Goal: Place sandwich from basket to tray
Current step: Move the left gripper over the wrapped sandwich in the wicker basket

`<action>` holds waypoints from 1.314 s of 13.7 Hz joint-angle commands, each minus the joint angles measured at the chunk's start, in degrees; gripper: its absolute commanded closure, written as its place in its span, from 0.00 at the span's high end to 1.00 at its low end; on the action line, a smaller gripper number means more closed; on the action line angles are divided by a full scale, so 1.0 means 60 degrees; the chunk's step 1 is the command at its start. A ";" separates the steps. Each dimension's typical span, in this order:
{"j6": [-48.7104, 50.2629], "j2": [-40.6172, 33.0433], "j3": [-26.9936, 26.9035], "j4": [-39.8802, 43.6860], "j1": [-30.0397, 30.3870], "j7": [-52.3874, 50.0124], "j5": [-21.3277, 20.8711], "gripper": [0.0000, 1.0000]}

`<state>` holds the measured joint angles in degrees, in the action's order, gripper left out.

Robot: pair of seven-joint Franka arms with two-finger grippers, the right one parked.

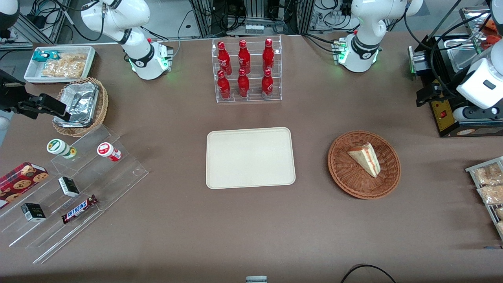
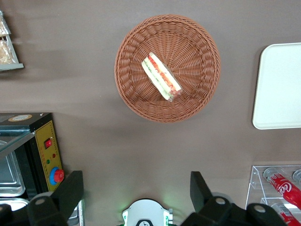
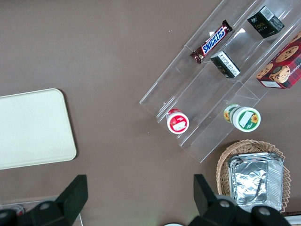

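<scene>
The sandwich [image 1: 365,158] [image 2: 161,77], a pale wedge with red, orange and green layers, lies in the round reddish-brown basket [image 1: 346,184] [image 2: 136,47]. The cream tray [image 1: 250,157] [image 2: 280,87] [image 3: 33,127] lies flat beside the basket, toward the parked arm's end, with nothing on it. My left gripper [image 1: 428,95] [image 2: 136,190] hangs high over the table, farther from the front camera than the basket and close to a black appliance. Its fingers [image 2: 70,190] are spread wide and hold nothing. It is well apart from the sandwich.
A black appliance with a red switch [image 1: 452,114] [image 2: 44,155] stands by the gripper. An acrylic rack of red bottles [image 1: 246,70] stands farther back than the tray. A wire rack of snack bags [image 1: 489,188] sits at the working arm's end. A stepped acrylic stand [image 1: 70,188], a foil-tray basket [image 1: 80,106] and a white bin [image 1: 59,63] are at the parked arm's end.
</scene>
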<state>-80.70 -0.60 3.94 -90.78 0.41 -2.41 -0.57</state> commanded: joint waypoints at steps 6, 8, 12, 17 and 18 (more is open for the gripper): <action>-0.0171 0.0626 0.0119 -0.0396 0.0034 0.0094 -0.0153 1.00; -0.0900 0.0628 0.0382 -0.1082 0.0048 0.0080 -0.0183 1.00; -0.3008 0.0496 0.0617 -0.2985 0.0034 -0.0080 -0.0255 1.00; -0.6624 0.0204 0.0852 -0.5767 0.0048 -0.1062 -0.0314 1.00; -0.7270 0.0116 0.0866 -0.6180 0.0048 -0.1338 -0.0314 1.00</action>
<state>-117.78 3.89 8.68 -120.90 0.37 -7.67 -1.50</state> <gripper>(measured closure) 0.000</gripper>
